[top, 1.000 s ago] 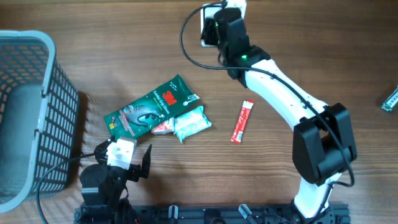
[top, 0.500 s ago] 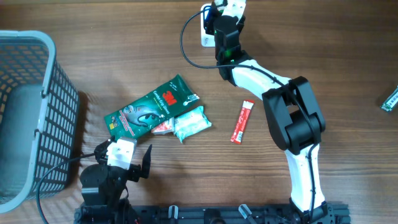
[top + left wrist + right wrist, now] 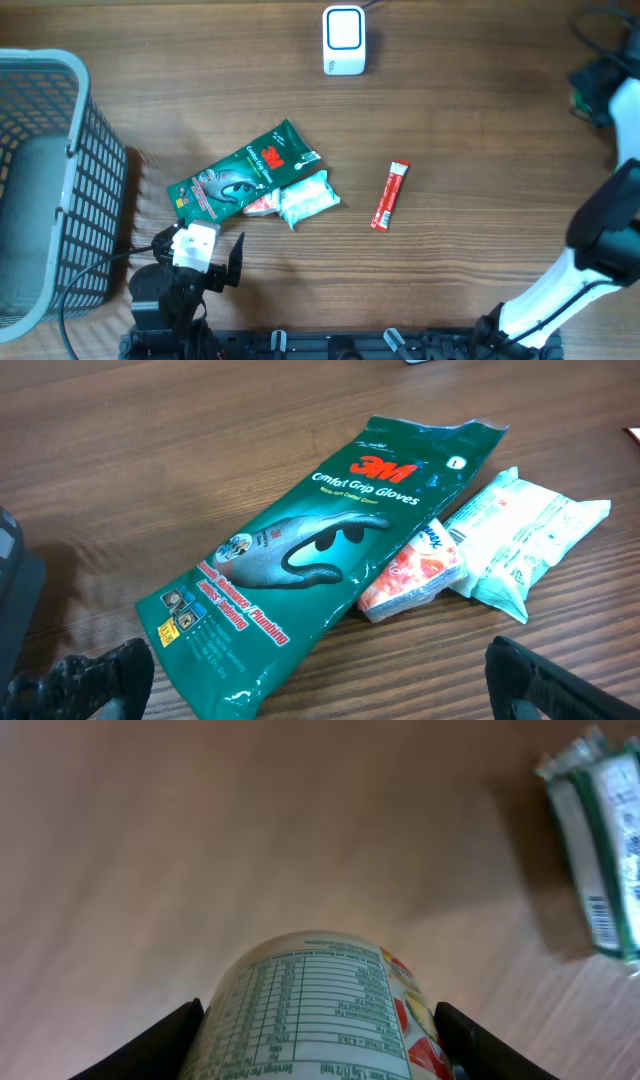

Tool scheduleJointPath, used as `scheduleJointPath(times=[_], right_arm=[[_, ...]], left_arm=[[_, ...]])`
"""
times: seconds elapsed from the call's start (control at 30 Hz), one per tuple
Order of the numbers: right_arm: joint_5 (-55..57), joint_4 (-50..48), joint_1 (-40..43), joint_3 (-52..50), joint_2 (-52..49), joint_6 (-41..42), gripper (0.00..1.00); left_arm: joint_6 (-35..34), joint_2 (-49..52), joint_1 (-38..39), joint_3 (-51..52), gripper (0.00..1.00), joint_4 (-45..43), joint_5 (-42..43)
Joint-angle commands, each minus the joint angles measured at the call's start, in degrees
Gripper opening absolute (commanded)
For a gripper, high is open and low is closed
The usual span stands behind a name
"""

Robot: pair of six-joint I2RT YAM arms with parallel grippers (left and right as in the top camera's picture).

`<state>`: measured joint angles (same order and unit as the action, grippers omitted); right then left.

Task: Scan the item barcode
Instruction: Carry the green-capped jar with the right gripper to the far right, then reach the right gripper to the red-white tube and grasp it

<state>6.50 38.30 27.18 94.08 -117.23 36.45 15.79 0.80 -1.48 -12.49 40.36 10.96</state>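
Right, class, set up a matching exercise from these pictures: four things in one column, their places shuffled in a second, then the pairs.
1. white box-shaped scanner
2. red paper stick sachet
3. green plastic glove packet
4. white round nutrition-labelled container

A. on the wooden table, left of centre
B. held in the right hand
C. far edge, centre
D. right of centre

Pairs: 1-C, 2-D, 3-A, 4-B

Open wooden tabletop [image 3: 470, 110] runs between the white box-shaped scanner [image 3: 343, 40] at the far edge and the slim red sachet [image 3: 390, 195], while the tall grey mesh basket [image 3: 100, 200] walls off the left side and the green glove packet [image 3: 245, 170] with two adjoining tissue packs [image 3: 305, 198] occupies the centre-left.
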Motion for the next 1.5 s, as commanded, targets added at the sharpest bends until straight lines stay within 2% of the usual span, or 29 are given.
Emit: scheduleJointPath(times=[0.0,0.1,0.13,0.17,0.3,0.33,0.47,0.57,0.63,0.7,0.77,0.9,1.0,1.07,1.13,1.2,1.33,1.4,1.47], right_arm=[[-6.8,0.6,5.5,0.0,-5.5,0.6,0.67],[-6.3,-1.4,8.3,0.0,-7.8,-1.0,0.75],[-6.5,-1.8,9.2,0.6,-7.5,-1.9,0.84],[-6.8,-0.7,9.9,2.5,-6.9,-3.3,0.99],[-16.8,7.7,10.9,16.9,-0.7,-5.6,1.00],[-22.3,13.0,10.9,21.9,2.6,-5.3,1.00],[-36.9,25.3,7.0,23.1,12.2,-4.7,1.00],[-43.3,40.2,-2.9,22.6,13.4,-6.8,1.00],[-43.4,50.5,-10.9,21.7,13.4,-15.1,1.00],[-42.8,53.9,-16.9,21.7,13.6,-18.5,1.00],[-36.8,53.9,-24.5,21.7,14.5,-17.8,0.99],[-36.4,53.9,-34.9,21.7,18.4,-16.6,1.00],[-33.0,53.9,-41.6,21.7,25.6,-14.9,1.00],[-27.7,53.9,-45.1,21.7,31.3,-12.7,0.99],[-15.1,53.9,-49.3,21.7,37.4,-10.1,1.00],[-9.0,53.8,-51.3,20.9,40.2,-9.3,1.00],[-6.6,51.9,-51.4,10.8,40.9,-8.6,1.00],[-4.9,45.3,-51.4,1.8,40.9,-5.4,1.00],[-6.7,33.8,-51.4,-11.4,40.5,3.0,1.00]], left_arm=[[0.5,-0.4,-0.3,0.2,1.00,0.0,-0.1],[0.5,-0.4,-0.3,0.2,1.00,0.0,-0.1],[0.5,-0.4,-0.3,0.2,1.00,0.0,-0.1],[0.5,-0.4,-0.3,0.2,1.00,0.0,-0.1],[0.5,-0.4,-0.3,0.2,1.00,0.0,-0.1],[0.5,-0.4,-0.3,0.2,1.00,0.0,-0.1],[0.5,-0.4,-0.3,0.2,1.00,0.0,-0.1],[0.5,-0.4,-0.3,0.2,1.00,0.0,-0.1],[0.5,-0.4,-0.3,0.2,1.00,0.0,-0.1],[0.5,-0.4,-0.3,0.2,1.00,0.0,-0.1],[0.5,-0.4,-0.3,0.2,1.00,0.0,-0.1],[0.5,-0.4,-0.3,0.2,1.00,0.0,-0.1],[0.5,-0.4,-0.3,0.2,1.00,0.0,-0.1],[0.5,-0.4,-0.3,0.2,1.00,0.0,-0.1],[0.5,-0.4,-0.3,0.2,1.00,0.0,-0.1],[0.5,-0.4,-0.3,0.2,1.00,0.0,-0.1],[0.5,-0.4,-0.3,0.2,1.00,0.0,-0.1],[0.5,-0.4,-0.3,0.2,1.00,0.0,-0.1],[0.5,-0.4,-0.3,0.2,1.00,0.0,-0.1]])
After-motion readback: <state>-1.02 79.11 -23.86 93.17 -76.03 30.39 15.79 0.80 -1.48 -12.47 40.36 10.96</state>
